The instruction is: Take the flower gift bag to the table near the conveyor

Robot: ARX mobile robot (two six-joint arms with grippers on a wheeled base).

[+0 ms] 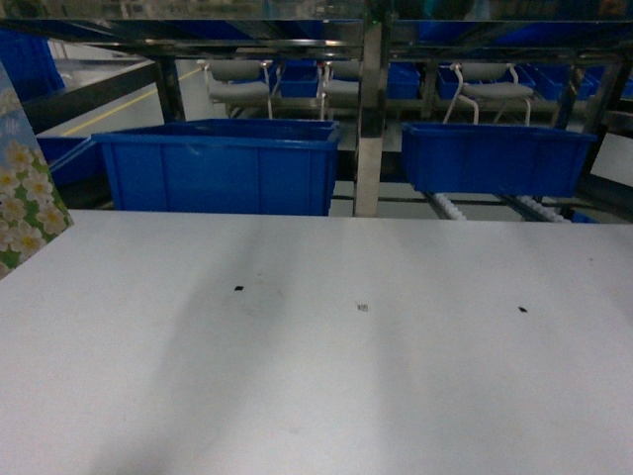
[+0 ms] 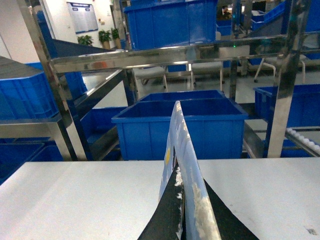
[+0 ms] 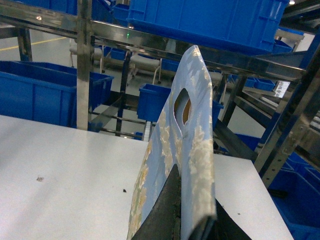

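A: Where is the gift bag being seen?

B: In the head view a corner of it is being shown at the far left edge of the table, flower print facing in. In each wrist view a floral bag edge is being pinched: the left gripper is pressed onto a thin upright edge, the right gripper onto a panel with a cut-out handle hole. Whether one bag or two is being held cannot be told.

A: Which step is being carried out?

B: The setting-down step, it is judged; whether the bag's base is touching the tabletop is not being shown. The conveyor, with a blue bin on it, is just beyond the table's far edge.

A: What is being called for next?

B: The bag is to be settled upright onto the tabletop, then the jaws spread.
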